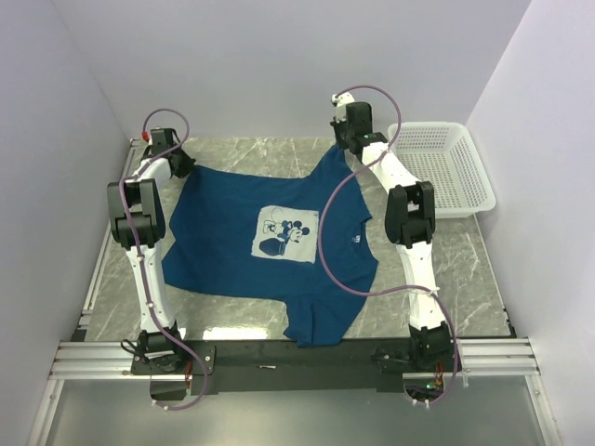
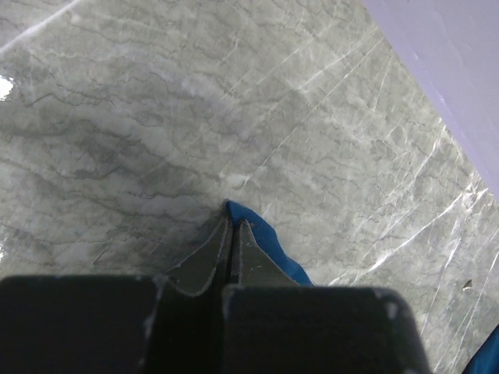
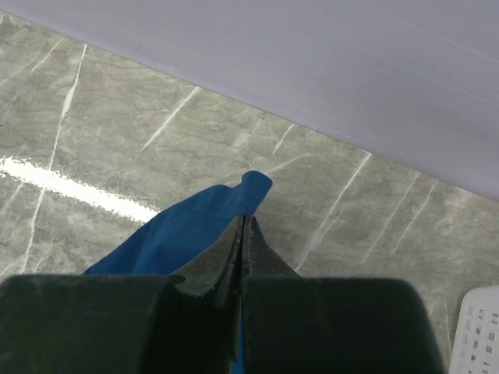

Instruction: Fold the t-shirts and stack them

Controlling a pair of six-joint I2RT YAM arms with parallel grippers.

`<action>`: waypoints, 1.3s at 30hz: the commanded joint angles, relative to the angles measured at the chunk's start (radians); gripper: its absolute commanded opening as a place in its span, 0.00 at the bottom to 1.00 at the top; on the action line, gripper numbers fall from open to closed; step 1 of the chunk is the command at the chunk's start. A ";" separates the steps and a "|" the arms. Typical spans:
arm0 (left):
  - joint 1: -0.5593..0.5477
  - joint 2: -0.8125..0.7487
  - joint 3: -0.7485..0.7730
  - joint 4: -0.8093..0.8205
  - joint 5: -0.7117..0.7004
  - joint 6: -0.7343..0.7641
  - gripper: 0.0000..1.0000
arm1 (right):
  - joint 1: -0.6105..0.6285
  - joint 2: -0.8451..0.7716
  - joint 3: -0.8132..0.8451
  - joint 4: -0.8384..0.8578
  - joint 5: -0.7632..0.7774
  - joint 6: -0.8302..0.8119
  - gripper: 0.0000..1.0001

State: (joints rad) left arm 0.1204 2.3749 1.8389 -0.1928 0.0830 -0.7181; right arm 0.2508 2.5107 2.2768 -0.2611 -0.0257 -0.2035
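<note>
Dark blue t-shirt [image 1: 223,242] lies spread print-up on the bench [image 1: 465,269], far corners pinched tight in your left end effector [image 2: 232,226] and right end effector [image 3: 245,222]; this looks like flattening, so next draw both corners evenly into a fold.

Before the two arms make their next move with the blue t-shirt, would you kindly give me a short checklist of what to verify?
1. Left claw shut on a t-shirt edge: ok, blue cloth sits between its tips.
2. Right claw shut on cloth: ok, a fold pokes out past its tips.
3. Print facing up: ok.
4. Whole shirt on the table: not ok, the near part overhangs the front edge.
5. Right arm's cable clear of the shirt: cannot tell, it crosses over the cloth in the top view.
6. Basket out of the way: ok, it stands apart at the far right.
</note>
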 commanded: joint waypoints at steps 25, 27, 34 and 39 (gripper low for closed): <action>0.041 -0.288 -0.276 0.260 0.167 0.029 0.00 | 0.001 -0.356 -0.209 0.095 -0.129 0.015 0.00; 0.056 -0.463 -0.363 0.303 0.198 0.013 0.00 | 0.001 -0.474 -0.328 0.122 -0.163 0.012 0.00; 0.059 -1.081 -0.636 0.319 0.213 -0.059 0.00 | 0.002 -1.051 -0.476 0.028 -0.298 0.029 0.00; 0.059 -1.523 -0.667 0.205 0.150 -0.113 0.01 | 0.004 -1.329 -0.423 -0.088 -0.309 0.070 0.00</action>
State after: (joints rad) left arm 0.1806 0.9916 1.1999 0.0582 0.2604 -0.7834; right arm 0.2531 1.2934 1.8122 -0.2794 -0.2977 -0.1677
